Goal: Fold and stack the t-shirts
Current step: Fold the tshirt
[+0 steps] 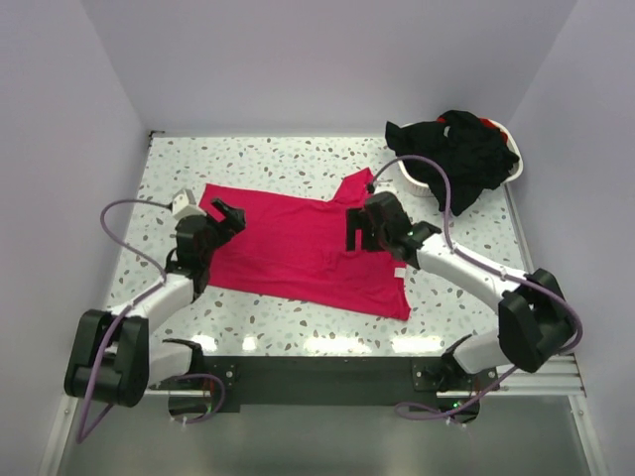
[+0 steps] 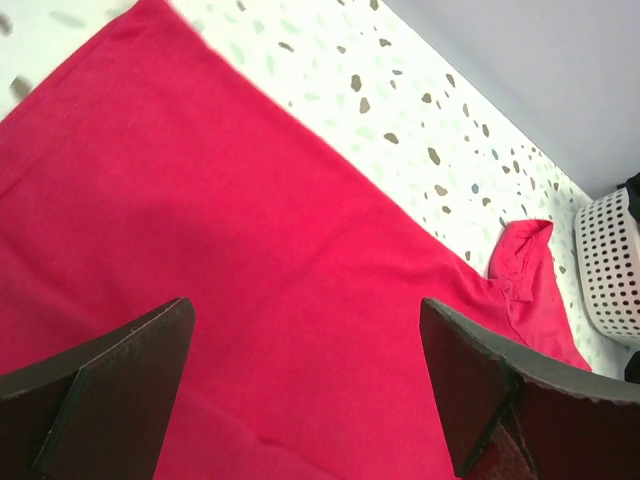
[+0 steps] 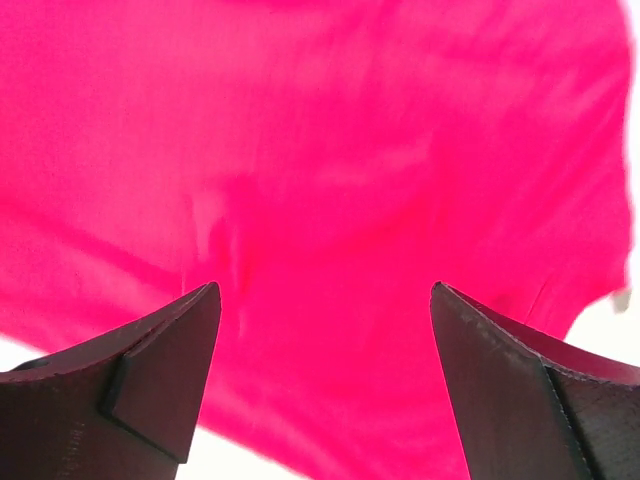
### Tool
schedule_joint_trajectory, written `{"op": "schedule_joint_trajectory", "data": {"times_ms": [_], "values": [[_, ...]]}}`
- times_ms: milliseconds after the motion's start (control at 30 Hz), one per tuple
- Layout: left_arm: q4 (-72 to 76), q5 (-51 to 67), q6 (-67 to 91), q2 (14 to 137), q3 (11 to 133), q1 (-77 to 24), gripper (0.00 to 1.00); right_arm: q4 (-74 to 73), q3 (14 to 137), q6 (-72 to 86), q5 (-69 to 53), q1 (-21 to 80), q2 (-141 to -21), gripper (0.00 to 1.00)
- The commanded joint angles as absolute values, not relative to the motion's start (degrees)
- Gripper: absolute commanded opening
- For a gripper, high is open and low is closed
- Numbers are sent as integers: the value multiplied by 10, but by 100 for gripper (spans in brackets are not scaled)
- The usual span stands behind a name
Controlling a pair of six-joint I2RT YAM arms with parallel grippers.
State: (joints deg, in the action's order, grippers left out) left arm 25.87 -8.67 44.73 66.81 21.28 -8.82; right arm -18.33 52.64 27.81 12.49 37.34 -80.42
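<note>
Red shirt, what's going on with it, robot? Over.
Left gripper open, right gripper open, both over the red shirt. Shirt spread out, not yet folded. Black shirts heaped in basket. Nothing in the way.

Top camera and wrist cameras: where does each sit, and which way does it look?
Top external: above and behind the arms, looking down on the table; both arms, left pincer, right pincer show.
Left wrist: on the left arm, facing across the red t-shirt toward the white basket; open fingers show.
Right wrist: on the right arm, facing the t-shirt closely; open fingers show.
Both wrist views share the red t-shirt.
</note>
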Motion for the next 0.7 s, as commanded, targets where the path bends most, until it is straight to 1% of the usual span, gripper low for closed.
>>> {"op": "schedule_joint_trajectory", "data": {"times_ms": [0,100,133,167,267,333,367,500,667], "values": [[264,-54,374,720,318,-91,100,-158,589,233,142,337,-847,88],[234,-41,347,775,372,-91,100,-146,649,210,149,310,-905,85],[229,-39,343,789,403,-91,100,-141,680,199,146,303,-921,81],[227,-33,337,814,417,-91,100,-137,698,196,144,290,-955,79],[214,-30,320,858,467,-87,100,-134,766,184,144,266,-1009,71],[202,-24,311,890,499,-82,100,-135,821,178,136,254,-1065,68],[198,-24,309,899,509,-80,100,-137,837,178,133,244,-1082,65],[178,-30,285,939,561,-72,100,-129,914,183,106,215,-1173,61],[166,-30,278,983,591,-47,100,-144,1029,181,104,195,-1258,57]]}}
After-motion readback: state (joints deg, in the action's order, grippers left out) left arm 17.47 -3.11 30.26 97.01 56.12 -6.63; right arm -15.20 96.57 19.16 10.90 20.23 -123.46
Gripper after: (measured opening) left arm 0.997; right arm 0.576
